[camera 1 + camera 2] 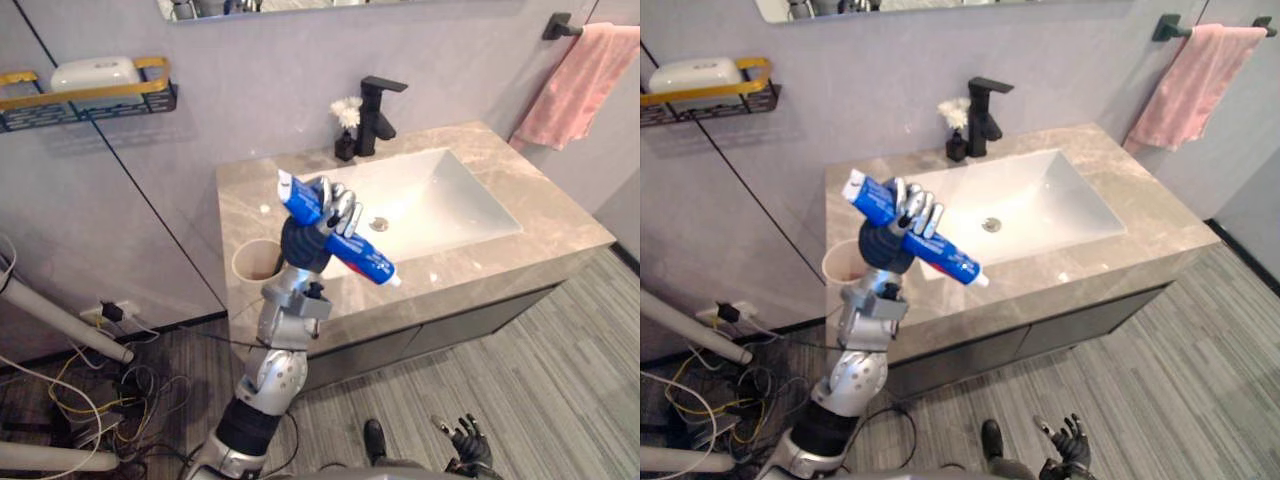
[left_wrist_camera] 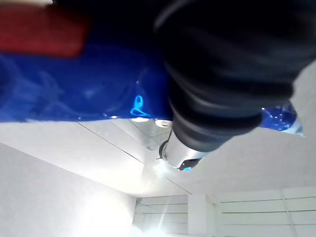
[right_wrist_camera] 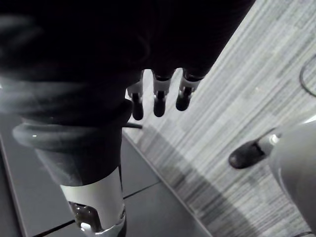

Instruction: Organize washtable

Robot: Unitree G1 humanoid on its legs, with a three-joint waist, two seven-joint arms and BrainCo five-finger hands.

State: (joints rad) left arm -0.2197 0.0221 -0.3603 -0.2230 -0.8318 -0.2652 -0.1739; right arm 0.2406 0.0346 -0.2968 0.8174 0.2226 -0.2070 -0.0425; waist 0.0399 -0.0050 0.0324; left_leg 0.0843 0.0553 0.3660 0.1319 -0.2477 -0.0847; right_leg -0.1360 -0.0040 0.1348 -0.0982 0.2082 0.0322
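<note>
Left eye view, left hand: fingers curled round the tube's middle, so neither end sags.
Toothpaste tube: blue, lifted clear of the washtable, cap end lowest.
Cup: beige, beside the wrist; probably the tube's destination.
Right hand: low near the floor, fingers relaxed, empty.

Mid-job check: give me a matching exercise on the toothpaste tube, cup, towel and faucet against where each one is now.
Things:
1 toothpaste tube
2 cup
3 towel
4 faucet

Places:
A hanging from the wall bar
B behind the basin
C gripped in the left hand
D standing on the counter, left of the basin

Pairs: 1-C, 2-D, 3-A, 4-B
</note>
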